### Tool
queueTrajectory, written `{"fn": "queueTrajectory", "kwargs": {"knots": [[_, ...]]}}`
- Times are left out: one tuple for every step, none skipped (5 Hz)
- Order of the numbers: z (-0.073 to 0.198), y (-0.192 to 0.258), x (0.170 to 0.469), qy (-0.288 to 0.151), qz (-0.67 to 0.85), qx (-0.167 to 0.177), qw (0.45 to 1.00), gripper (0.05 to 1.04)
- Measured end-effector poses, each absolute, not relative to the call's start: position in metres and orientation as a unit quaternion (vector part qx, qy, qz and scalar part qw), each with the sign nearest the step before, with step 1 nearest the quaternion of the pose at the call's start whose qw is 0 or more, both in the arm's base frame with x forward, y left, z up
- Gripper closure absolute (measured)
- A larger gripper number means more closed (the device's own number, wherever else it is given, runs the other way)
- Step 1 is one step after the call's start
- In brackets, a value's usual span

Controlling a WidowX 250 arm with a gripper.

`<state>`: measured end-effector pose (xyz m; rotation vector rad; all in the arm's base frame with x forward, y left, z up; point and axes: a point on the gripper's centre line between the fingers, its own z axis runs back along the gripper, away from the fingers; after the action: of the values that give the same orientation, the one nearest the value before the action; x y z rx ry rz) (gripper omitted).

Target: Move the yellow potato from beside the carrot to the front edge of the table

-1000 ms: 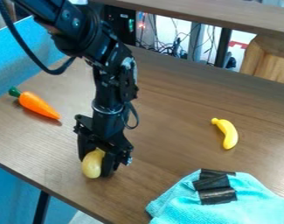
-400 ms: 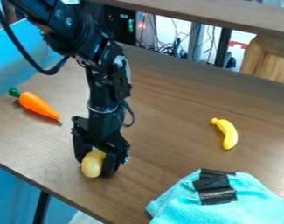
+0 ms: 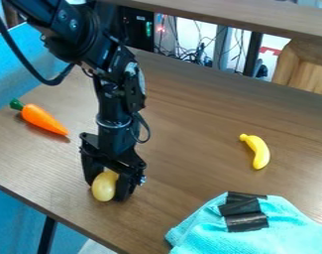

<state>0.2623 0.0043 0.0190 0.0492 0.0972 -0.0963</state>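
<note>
The black gripper [image 3: 109, 182] hangs low over the left front part of the wooden table, close to its front edge. At its lower end is a yellow, egg-shaped object [image 3: 104, 186], partly covered by the gripper. Whether this object is held cannot be made out. An orange toy carrot [image 3: 42, 119] with a green top lies to the gripper's upper left. Off to the right lies a yellow toy banana [image 3: 257, 151], curved and with its stem end toward the back.
A turquoise cloth [image 3: 269, 233] with black tape strips [image 3: 245, 213] lies bunched at the front right. The table's front edge [image 3: 54, 215] slants down to the right. Behind the table are a raised ledge [image 3: 242, 16], cables and a wooden piece [image 3: 305, 67].
The arm and gripper have shifted slightly to the left, more at the wrist than at the lower end. The yellow egg-shaped object has hardly moved.
</note>
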Motion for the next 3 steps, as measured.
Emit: {"fn": "queueTrajectory", "kwargs": {"knots": [[0.019, 0.004, 0.263, 0.048, -0.042, 0.024, 0.998, 0.086], [0.019, -0.001, 0.261, 0.047, -0.034, 0.009, 0.998, 0.085], [0.035, -0.007, 0.261, 0.032, -0.026, -0.008, 0.999, 0.085]]}}
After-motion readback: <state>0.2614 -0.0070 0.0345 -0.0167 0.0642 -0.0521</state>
